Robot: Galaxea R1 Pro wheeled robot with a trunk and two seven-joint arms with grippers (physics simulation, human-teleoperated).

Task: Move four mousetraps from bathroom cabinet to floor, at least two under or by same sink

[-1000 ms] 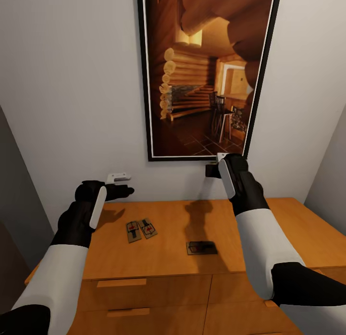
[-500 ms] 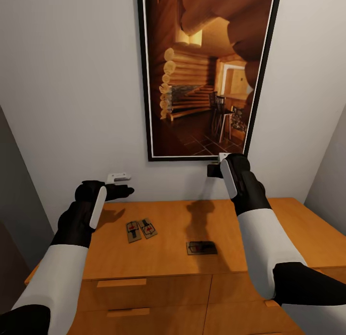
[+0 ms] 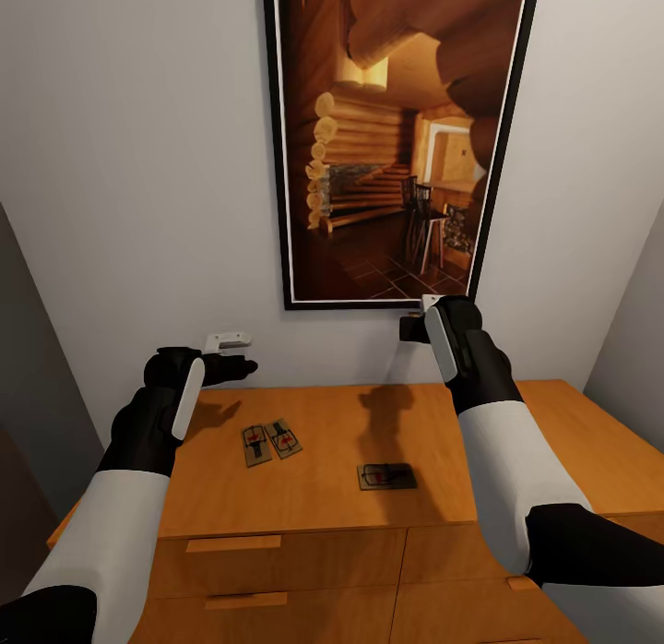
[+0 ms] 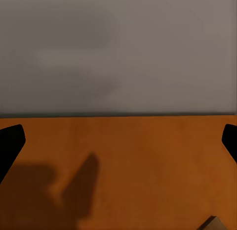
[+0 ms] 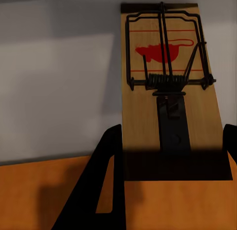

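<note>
Three mousetraps lie on the orange-brown cabinet (image 3: 553, 423): a pair side by side (image 3: 256, 444) (image 3: 284, 438) at the left and one (image 3: 386, 476) nearer the front middle. My right gripper (image 3: 412, 328) hangs above the cabinet's back edge, close to the wall. In the right wrist view it (image 5: 168, 156) is shut on the fourth mousetrap (image 5: 168, 91), a pale board with wire parts and a red print. My left gripper (image 3: 242, 367) hovers over the cabinet's left rear, beyond the pair. It (image 4: 118, 141) is open with nothing between its fingers, and a mousetrap corner (image 4: 213, 224) shows nearby.
A large framed picture (image 3: 397, 137) of a log-cabin room hangs on the white wall right behind the cabinet. Grey walls close in at both sides. Drawer fronts with bar handles (image 3: 232, 542) face me below the top.
My right gripper, holding its mousetrap, has drifted slightly to the right. The left arm and the three traps on the cabinet have not moved.
</note>
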